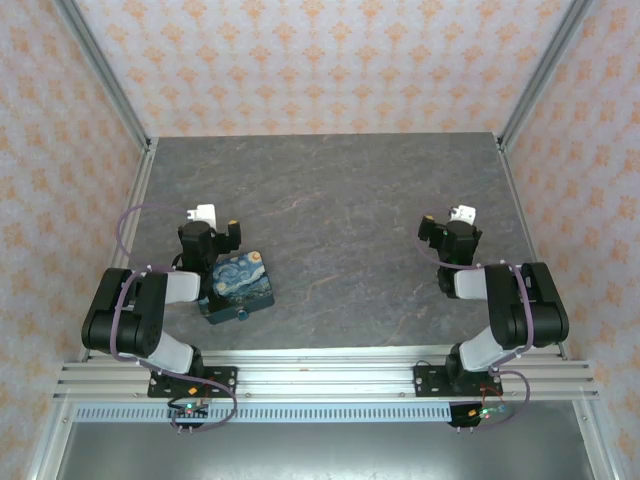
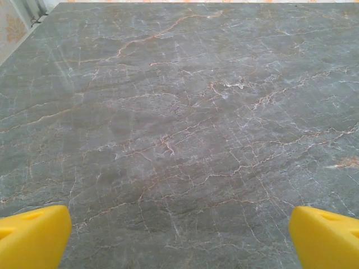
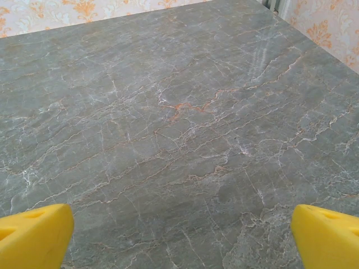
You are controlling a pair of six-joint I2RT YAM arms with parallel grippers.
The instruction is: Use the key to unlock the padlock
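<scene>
My left claw [image 2: 179,235] hangs near the swirl-print box [image 1: 240,285], right claw [image 3: 179,235] well apart from it; both gape wide, empty.

So, layout-wise: the left arm [image 1: 130,310] and right arm [image 1: 520,305] are bolted side by side on the rail [image 1: 320,375] at the near edge of the desk [image 1: 350,190]. The box [image 1: 240,285] is parked on the left half of the desk, close to the near edge and tucked just beside the left arm on its inner side. The left hand [image 1: 212,222] is held just behind the box, further in. The right hand [image 1: 452,222] is found over the right half, well apart from the box. Bare desk is spread out ahead of both hands, and walls [image 1: 320,60] are set behind it and along both sides.
</scene>
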